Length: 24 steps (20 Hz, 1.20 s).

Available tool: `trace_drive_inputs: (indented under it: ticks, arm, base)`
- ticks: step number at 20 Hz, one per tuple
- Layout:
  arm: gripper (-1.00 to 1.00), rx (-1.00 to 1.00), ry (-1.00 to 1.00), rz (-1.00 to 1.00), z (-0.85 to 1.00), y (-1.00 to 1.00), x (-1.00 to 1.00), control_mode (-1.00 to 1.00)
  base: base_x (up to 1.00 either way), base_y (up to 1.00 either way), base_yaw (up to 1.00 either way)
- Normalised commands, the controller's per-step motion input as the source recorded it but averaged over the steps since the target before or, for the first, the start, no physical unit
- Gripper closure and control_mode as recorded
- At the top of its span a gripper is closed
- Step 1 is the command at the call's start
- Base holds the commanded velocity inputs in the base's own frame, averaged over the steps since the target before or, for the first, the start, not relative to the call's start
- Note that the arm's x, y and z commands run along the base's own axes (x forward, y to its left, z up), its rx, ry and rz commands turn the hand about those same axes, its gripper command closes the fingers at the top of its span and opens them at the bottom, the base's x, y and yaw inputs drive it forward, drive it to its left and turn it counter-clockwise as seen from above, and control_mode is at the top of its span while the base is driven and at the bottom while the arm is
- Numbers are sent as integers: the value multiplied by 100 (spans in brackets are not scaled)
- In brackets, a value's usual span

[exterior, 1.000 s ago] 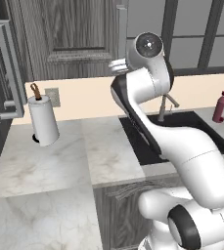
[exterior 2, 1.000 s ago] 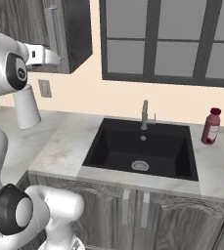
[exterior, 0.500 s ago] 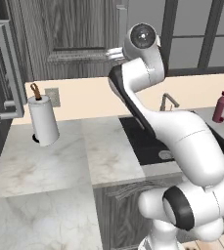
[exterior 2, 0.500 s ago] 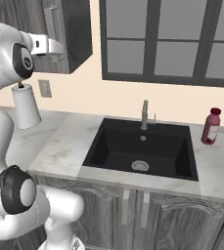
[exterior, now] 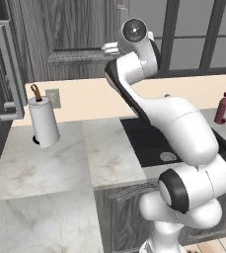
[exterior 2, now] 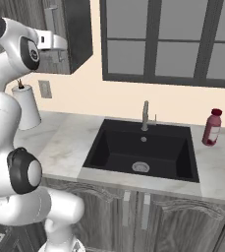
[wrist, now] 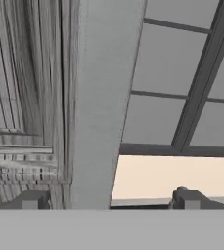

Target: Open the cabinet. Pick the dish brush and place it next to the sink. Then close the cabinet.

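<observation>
The cabinet (exterior: 60,29) has a dark grey wood-grain door that is closed, with a long silver bar handle (wrist: 103,97). My gripper (wrist: 111,200) is open and raised in front of that door. In the hand view the handle stands between the two fingertips (wrist: 33,200), close ahead. From the base, the gripper (exterior: 108,48) sits at the door's lower right corner, and in the right base view the gripper (exterior 2: 55,44) is in front of the cabinet's lower part. The black sink (exterior 2: 143,147) lies in the marble counter. The dish brush is hidden.
A paper towel roll (exterior: 43,123) stands on the counter (exterior: 45,163) left of the sink (exterior: 149,141). A silver faucet (exterior 2: 146,115) rises behind the basin, and a red bottle (exterior 2: 212,127) stands to its right. A paned window is set in the wall above the sink.
The arm has lifted the open gripper up and closer to the cabinet door's handle. The door and everything on the counter stay as they were.
</observation>
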Motion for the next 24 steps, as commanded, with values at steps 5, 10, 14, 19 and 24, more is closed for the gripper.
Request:
trace_drive_inputs:
  ticks: [5, 10, 14, 19, 24]
  arm:
    - [-100, 5, 0, -2, 0, 16, 44, -100]
    - [-100, 5, 1, -1, 0, 2, 43, -100]
    - [-100, 1, 1, 0, -5, 0, 44, -100]
    - [-100, 0, 1, -1, -9, 2, 38, -100]
    - [100, 0, 0, -4, -13, 12, 25, -100]
  base:
    - [0, 0, 0]
    - [0, 0, 0]
    - [0, 0, 0]
    - [0, 0, 0]
    - [0, 0, 0]
